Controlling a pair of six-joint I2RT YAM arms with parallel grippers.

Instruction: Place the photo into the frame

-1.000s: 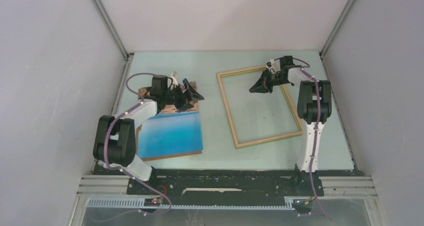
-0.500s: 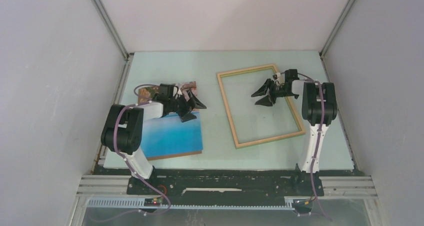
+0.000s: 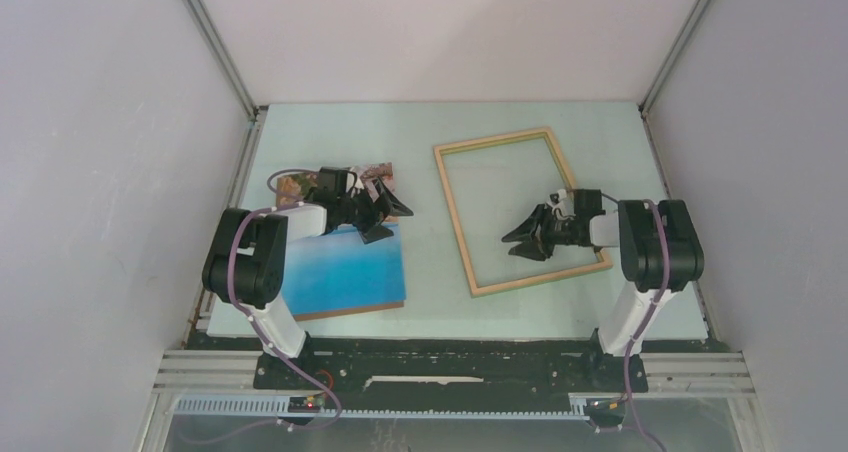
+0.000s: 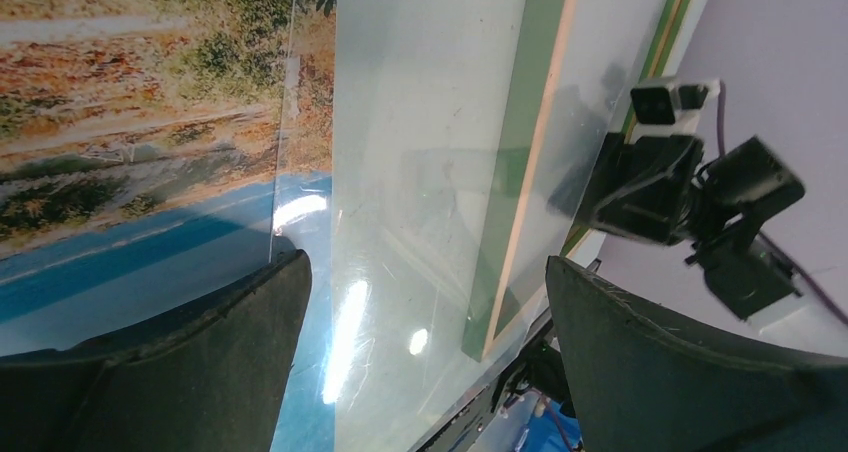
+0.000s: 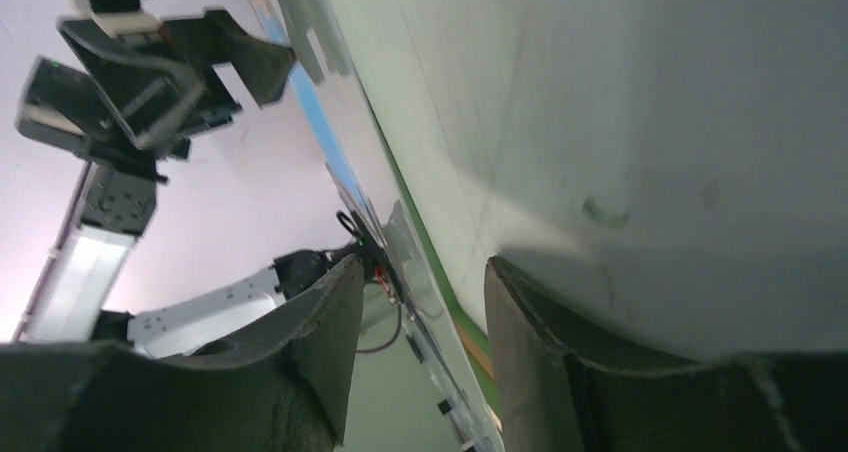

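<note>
The photo [image 3: 345,272] lies flat on the left of the table, blue water toward me and rocky cliffs at its far end; the left wrist view shows it [image 4: 150,122] below the camera. My left gripper [image 3: 392,222] hovers open over the photo's far right edge, with nothing between its fingers [image 4: 200,362]. The frame [image 3: 455,217] lies on the right, light wood face up. My right gripper [image 3: 512,246] is low inside the frame's opening toward its near rail, jaws apart and empty. The right wrist view shows the frame's green edge [image 5: 420,242].
Grey enclosure walls [image 3: 120,172] close in the pale green table [image 3: 420,142] on the left, back and right. A black base rail [image 3: 450,357] with both arm mounts runs along the near edge. A strip of table separates photo and frame.
My right gripper has opened and travelled from the frame's far right corner toward me, into the opening. The left arm dropped lower over the photo's far end, then held still.
</note>
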